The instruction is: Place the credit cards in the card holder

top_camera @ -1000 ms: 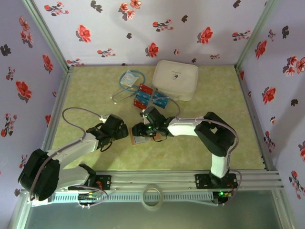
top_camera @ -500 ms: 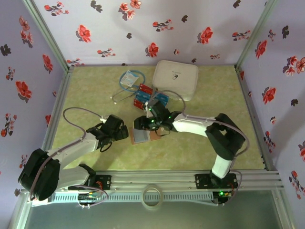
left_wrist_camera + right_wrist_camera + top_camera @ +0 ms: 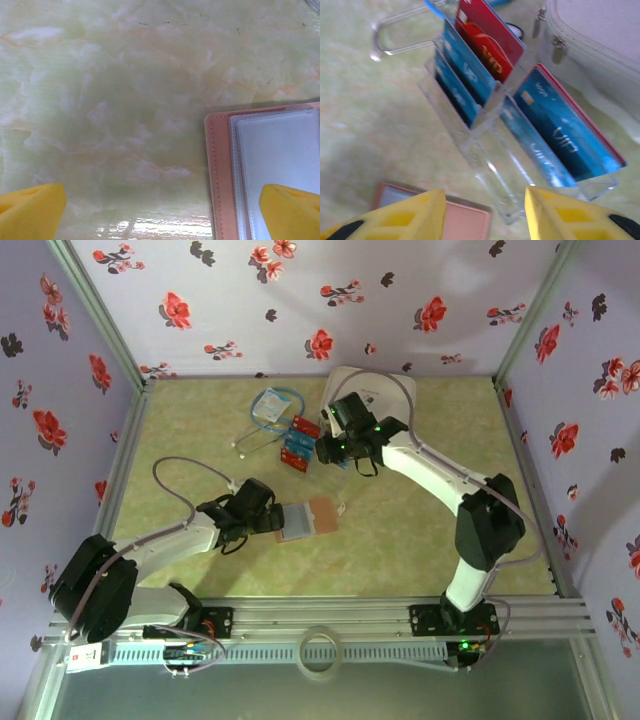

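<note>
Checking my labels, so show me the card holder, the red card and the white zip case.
card holder (image 3: 308,518), top view, middle of the open folder.
red card (image 3: 489,39), right wrist view, its printed face.
white zip case (image 3: 605,30), right wrist view, its fabric top.

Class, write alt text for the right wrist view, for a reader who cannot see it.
Blue and red credit cards stand upright in a clear slotted rack on a green table. The right tool hovers open near it, a card holder corner below and a white zip case at upper right.
</note>
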